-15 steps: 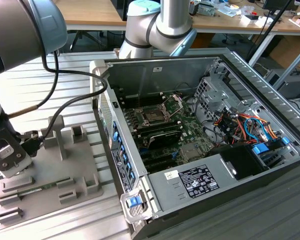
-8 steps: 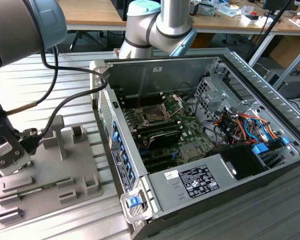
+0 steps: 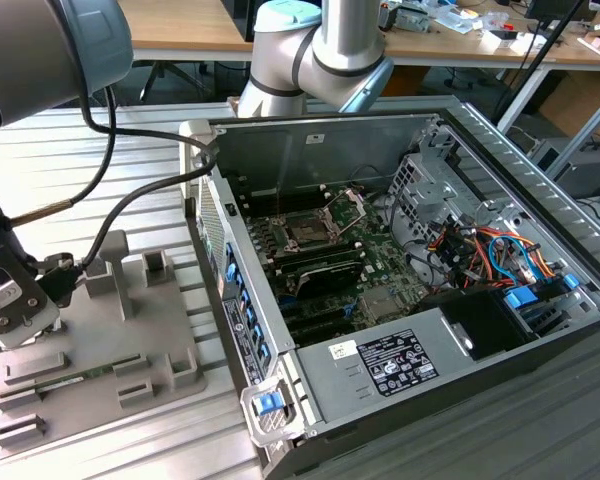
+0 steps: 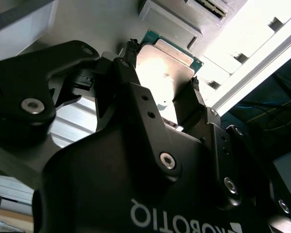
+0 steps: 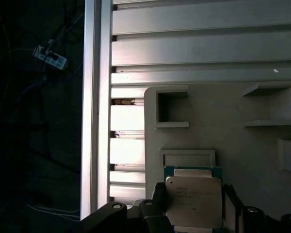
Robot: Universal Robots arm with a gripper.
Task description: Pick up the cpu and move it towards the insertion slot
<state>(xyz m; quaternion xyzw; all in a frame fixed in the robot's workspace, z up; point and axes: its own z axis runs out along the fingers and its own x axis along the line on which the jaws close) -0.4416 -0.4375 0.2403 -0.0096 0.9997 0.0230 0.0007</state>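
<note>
In the exterior view the gripper [image 3: 15, 305] hung at the 9 o'clock edge of the picture, low over the gray tray [image 3: 130, 330] that lay on the slatted table [image 3: 130, 150]. A black cable [image 3: 130, 215] ran from the wrist up toward 12 o'clock. The arm [image 3: 320, 50] stood at 12 o'clock, behind the open case [image 3: 460, 370].

In both wrist views the gripper [image 4: 162, 77] [image 5: 194, 204] was closed on the cpu [image 4: 169, 60] [image 5: 193, 196]. One black finger [image 4: 128, 73] pressed one edge and the other pressed the opposite edge. The silvery top faced the cameras, with the green rim showing around it. In the first wrist view the cpu sat over the tray [image 5: 262, 145], just beside a shallow rectangular recess [image 5: 186, 158]. Whether the chip touched the tray or hung clear of it could not be told.

The slot [image 3: 308, 232] lay inside the case, at about 2 o'clock from the gripper in the exterior view and well apart from it. Its metal bracket [image 3: 348, 205] stood tilted up at the slot's 1 o'clock side, so the dark socket was uncovered.
</note>
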